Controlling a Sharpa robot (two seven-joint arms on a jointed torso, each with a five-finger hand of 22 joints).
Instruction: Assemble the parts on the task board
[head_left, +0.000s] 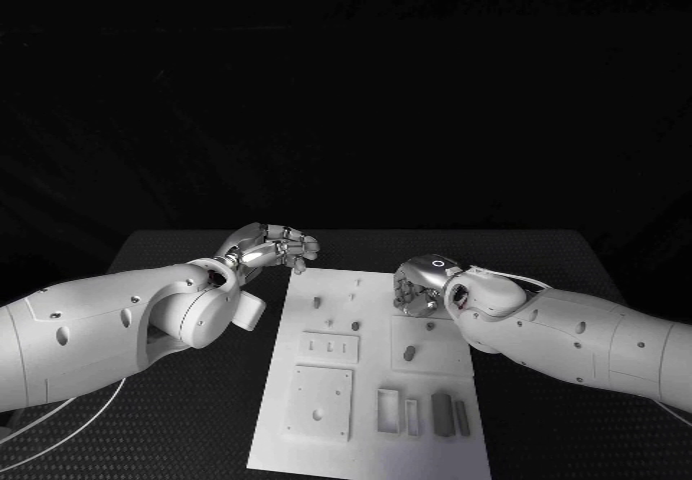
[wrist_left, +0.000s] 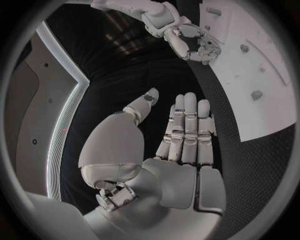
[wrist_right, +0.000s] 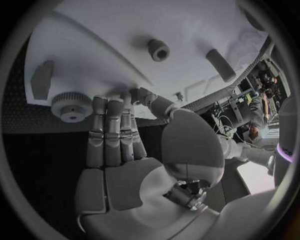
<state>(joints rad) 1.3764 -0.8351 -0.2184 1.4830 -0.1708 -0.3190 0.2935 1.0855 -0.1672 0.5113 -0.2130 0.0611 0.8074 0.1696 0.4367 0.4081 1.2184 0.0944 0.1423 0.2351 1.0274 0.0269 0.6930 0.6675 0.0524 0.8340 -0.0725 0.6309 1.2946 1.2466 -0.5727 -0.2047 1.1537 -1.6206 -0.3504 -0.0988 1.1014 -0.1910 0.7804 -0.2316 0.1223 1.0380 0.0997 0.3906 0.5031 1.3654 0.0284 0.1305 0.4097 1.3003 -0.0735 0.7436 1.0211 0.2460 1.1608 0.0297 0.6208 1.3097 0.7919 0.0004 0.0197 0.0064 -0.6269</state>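
Matte white plate — the task board (head_left: 372, 400) lies flat in the middle of the black, fine-grained counter (head_left: 548, 250), with raised square plates, narrow rectangular slots and small dark parts (head_left: 410, 352) standing on it. No writing can be read anywhere. The left hand (head_left: 270, 245) hovers over the counter just beside the board's far left corner, its silver fingers (wrist_left: 187, 125) straight, together and empty. The right hand (head_left: 421, 287) sits at the board's right edge — its fingers (wrist_right: 112, 130) reach to the rim beside a ridged round gear (wrist_right: 70, 106); whether they touch it I cannot tell.
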